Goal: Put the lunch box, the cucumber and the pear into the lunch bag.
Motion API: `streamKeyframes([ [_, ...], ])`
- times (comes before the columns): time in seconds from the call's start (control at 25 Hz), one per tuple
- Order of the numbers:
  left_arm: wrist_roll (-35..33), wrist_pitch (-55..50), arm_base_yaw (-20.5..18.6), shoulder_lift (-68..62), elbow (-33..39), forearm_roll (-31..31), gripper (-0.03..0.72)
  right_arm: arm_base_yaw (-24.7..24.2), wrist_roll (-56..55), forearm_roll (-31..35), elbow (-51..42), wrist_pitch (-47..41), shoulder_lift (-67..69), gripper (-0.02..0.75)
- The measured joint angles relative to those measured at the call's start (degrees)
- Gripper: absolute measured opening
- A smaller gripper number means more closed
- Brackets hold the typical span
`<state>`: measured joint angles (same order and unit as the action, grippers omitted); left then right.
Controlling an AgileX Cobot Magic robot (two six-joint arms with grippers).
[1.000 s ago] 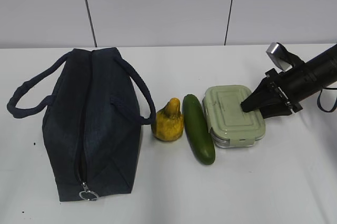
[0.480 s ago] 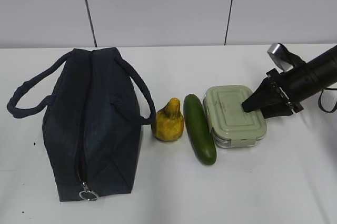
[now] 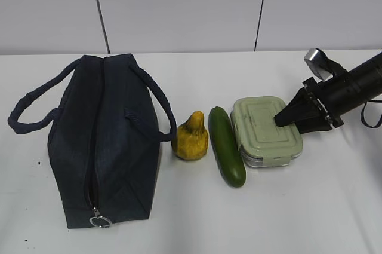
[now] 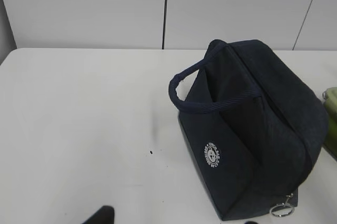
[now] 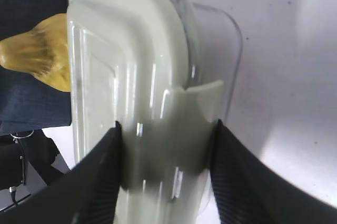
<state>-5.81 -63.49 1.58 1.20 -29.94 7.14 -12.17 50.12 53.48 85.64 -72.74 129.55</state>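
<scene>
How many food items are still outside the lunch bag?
2. The pear sits just right of the lunch bag; the cucumber lies between the pear and the lunch box. Neither box nor bag contents are visible.

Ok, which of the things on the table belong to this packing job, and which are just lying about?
Job:
lunch bag
pear
cucumber
lunch box, right gripper at it

Lying about:
nothing else on the white table; only dark specks
</scene>
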Motion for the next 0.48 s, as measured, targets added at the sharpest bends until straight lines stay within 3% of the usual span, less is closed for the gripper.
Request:
streamKeyframes([
  [0.48,0.0,1.58,0.0,-6.76,-0.19,4.55,0.435,-0.14,0.61,-1.57,0.0,2.25,-2.65,0.371],
])
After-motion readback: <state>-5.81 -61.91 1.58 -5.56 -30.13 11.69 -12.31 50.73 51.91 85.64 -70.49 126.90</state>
